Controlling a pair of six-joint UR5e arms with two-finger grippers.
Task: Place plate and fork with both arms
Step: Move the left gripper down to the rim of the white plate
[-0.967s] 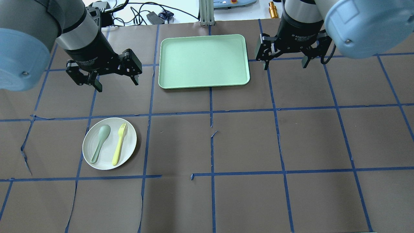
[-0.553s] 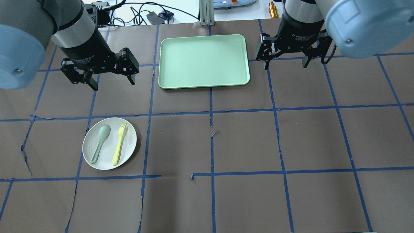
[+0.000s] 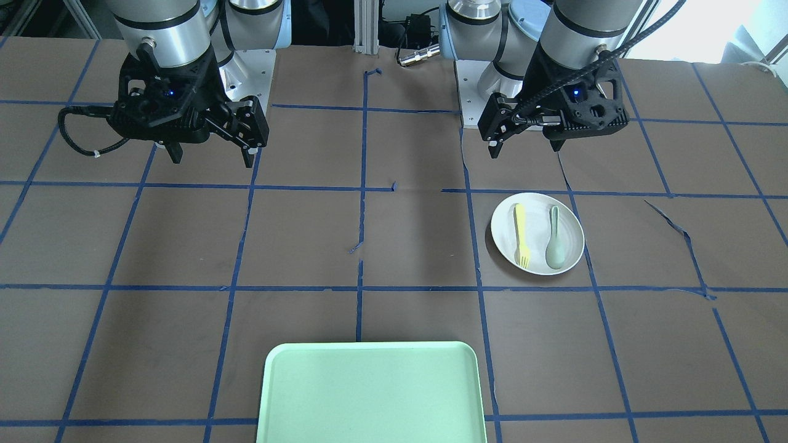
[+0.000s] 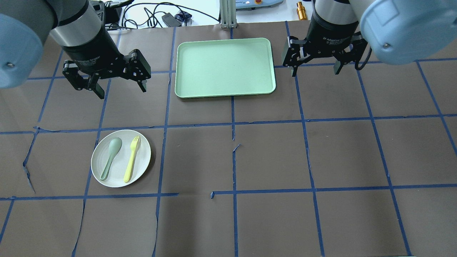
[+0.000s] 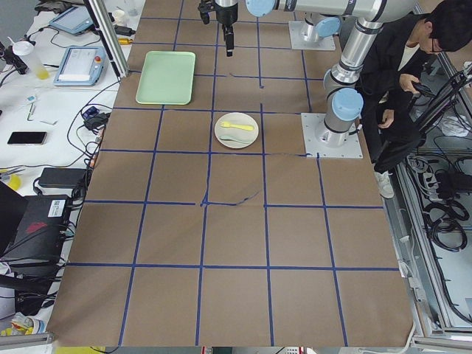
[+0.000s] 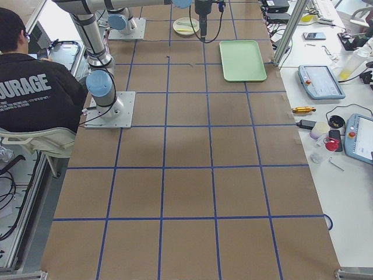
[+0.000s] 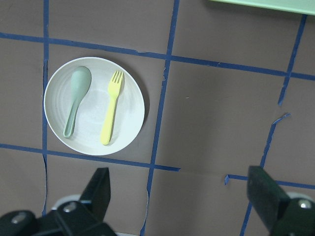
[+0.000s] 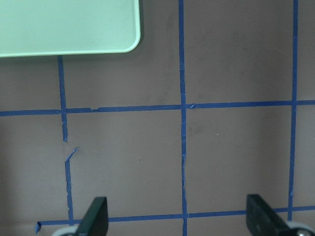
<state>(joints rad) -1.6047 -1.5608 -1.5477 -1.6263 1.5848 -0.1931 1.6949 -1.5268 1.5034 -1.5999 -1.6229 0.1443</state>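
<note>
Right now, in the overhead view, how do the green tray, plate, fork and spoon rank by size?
1. green tray
2. plate
3. fork and spoon: about the same length, too close to rank.

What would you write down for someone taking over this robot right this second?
The left claw is open and empty, in the air beyond the plate.
The right claw is open and empty, in the air beside the tray, on the robot's right of it.
The plate sits on the table on the robot's left, with the fork and a spoon lying side by side on it. The tray is empty.
Done: nothing gripped, nothing placed yet.
Left: pick up the plate and the fork, likely one per arm, and set them down, probably on the tray.
</note>
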